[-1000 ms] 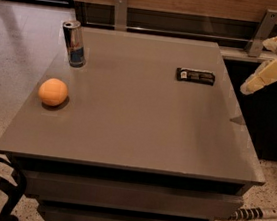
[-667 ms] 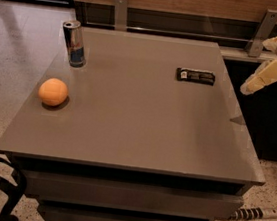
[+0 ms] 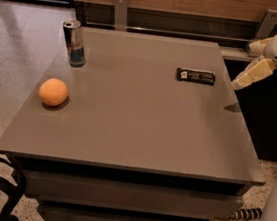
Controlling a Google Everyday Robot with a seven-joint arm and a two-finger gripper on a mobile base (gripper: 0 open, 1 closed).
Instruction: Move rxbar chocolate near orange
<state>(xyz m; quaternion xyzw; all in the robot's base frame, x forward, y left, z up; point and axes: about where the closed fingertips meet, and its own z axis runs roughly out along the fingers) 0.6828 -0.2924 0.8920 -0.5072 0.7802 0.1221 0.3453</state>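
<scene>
Jaws: wide open. Cream-coloured gripper (image 3: pixel 243 80) on a white arm sat at the upper right of the frame. It hung over the right edge of the flat grey-brown square table (image 3: pixel 140 133), raised off the surface, tip angled down and to the left. A small dark shadow lay on the tabletop just below it.

Flat rectangular black rxbar chocolate wrapper (image 3: pixel 196 76) lay on the table in the upper right part of the top, long side running left-right, white label patch at its left end. It was near the gripper but not touching it.

Round matte orange fruit (image 3: pixel 53 91) rested near the table's left edge, mid-left of the frame, well apart from the bar. Upright silver-and-blue can (image 3: pixel 74 43) stood at the upper left corner of the top, near the orange but not touching it.

Speckled light floor (image 3: pixel 14 57) showed left of the table.
</scene>
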